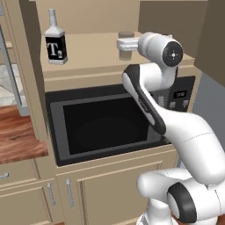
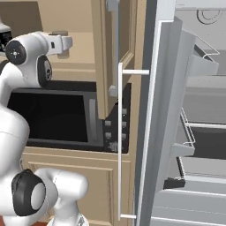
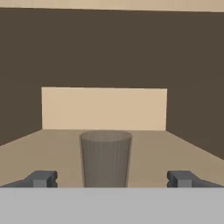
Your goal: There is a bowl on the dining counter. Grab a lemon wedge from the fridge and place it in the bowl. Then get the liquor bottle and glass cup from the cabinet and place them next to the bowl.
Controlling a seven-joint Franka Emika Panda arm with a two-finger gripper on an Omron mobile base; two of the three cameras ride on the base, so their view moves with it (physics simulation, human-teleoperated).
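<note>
The glass cup (image 3: 106, 158) is taken as the landmark. It is seen upright on the beige shelf (image 1: 92, 52) of the cabinet (image 2: 115, 53), toward the shelf's right part in the left base view, where it (image 1: 125, 45) is partly covered by the white hand.

The gripper (image 3: 111, 179) is positioned level with the glass cup and directed straight at it. In the hand view, the two dark fingertips (image 3: 41, 178) are spread wide, one to each side of the cup, with clear shelf surface visible between each tip and the cup wall. The cup is centred between the tips and is not touched by either. Nothing is held by the claw.

The liquor bottle (image 1: 56, 41) is located well to the left of the glass cup on the same shelf, upright, with its black label and white "T" facing outward. It is well apart from the gripper (image 1: 124, 44).

Below the glass cup, under the shelf edge, a dark built-in oven or microwave cavity (image 1: 105, 125) is recessed into the tan cabinetry.

To the right of the glass cup, in the right base view, the cabinet door is swung open, and beyond it the fridge (image 2: 190, 110) is shown with its door open and its grey shelves exposed.

To the lower left of the cup, in the left base view, a corner of the dining counter (image 1: 19, 140) is visible.
</note>
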